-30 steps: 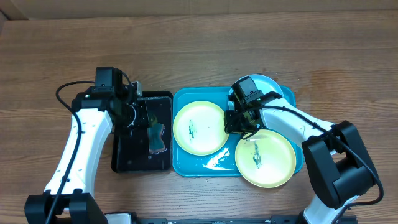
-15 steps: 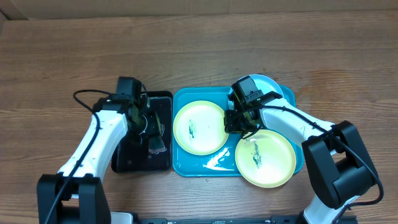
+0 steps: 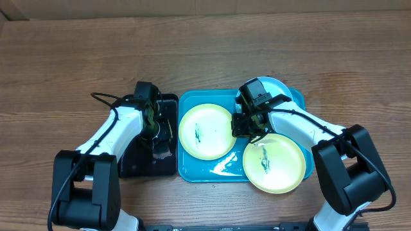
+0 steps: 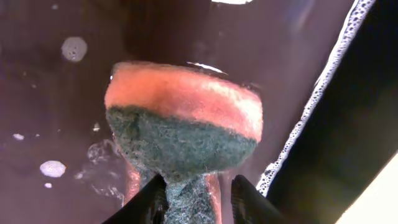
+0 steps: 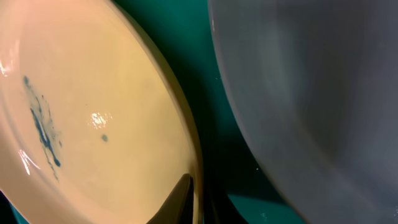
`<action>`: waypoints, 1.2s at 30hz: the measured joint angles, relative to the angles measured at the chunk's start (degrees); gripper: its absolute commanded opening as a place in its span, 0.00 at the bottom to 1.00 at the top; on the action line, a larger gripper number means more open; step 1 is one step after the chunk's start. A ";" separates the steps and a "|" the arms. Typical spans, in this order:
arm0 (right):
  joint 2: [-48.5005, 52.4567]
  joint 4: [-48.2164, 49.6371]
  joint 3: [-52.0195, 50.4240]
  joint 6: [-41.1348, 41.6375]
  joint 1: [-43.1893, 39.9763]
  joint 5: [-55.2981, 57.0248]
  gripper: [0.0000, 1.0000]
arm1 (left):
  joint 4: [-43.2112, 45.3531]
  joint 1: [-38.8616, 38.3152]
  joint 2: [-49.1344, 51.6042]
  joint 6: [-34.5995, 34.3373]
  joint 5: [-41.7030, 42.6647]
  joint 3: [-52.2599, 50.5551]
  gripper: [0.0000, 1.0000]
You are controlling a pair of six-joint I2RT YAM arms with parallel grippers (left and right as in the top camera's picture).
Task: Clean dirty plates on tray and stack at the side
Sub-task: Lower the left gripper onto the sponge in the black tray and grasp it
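The turquoise tray [image 3: 192, 170] holds a pale yellow-green plate [image 3: 205, 131] with a dark smear at centre. A second smeared yellow-green plate [image 3: 274, 163] overlaps the tray's front right corner. A light blue-white plate [image 3: 282, 86] at the back right is partly hidden under my right arm. My right gripper [image 3: 246, 130] is shut on the right rim of the left plate [image 5: 93, 112], one finger [image 5: 180, 198] on top; the blue-white plate [image 5: 311, 87] lies beside it. My left gripper [image 3: 157, 131] is part open around an orange and green sponge [image 4: 180, 124] over the black tray.
A narrow black tray [image 3: 138, 163], wet with suds [image 4: 311, 106], stands just left of the turquoise tray. Bare wooden table [image 3: 205, 51] lies behind and to both sides.
My left arm has swung right over the black tray and come down on the sponge. My right arm and the plates have not moved.
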 measured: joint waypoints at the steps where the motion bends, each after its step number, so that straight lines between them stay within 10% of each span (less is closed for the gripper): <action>1: 0.00 0.00 0.00 -0.04 0.02 -0.02 0.09 | 0.00 0.02 0.00 -0.02 -0.24 0.00 0.37; 15: 0.00 0.22 0.00 -0.02 0.02 0.00 0.10 | -2.40 0.02 -12.92 1.92 -1.25 0.00 0.46; 36: 0.00 0.02 0.00 -0.02 0.00 -0.07 0.10 | -3.54 0.02 -1.64 2.80 -1.29 0.00 0.25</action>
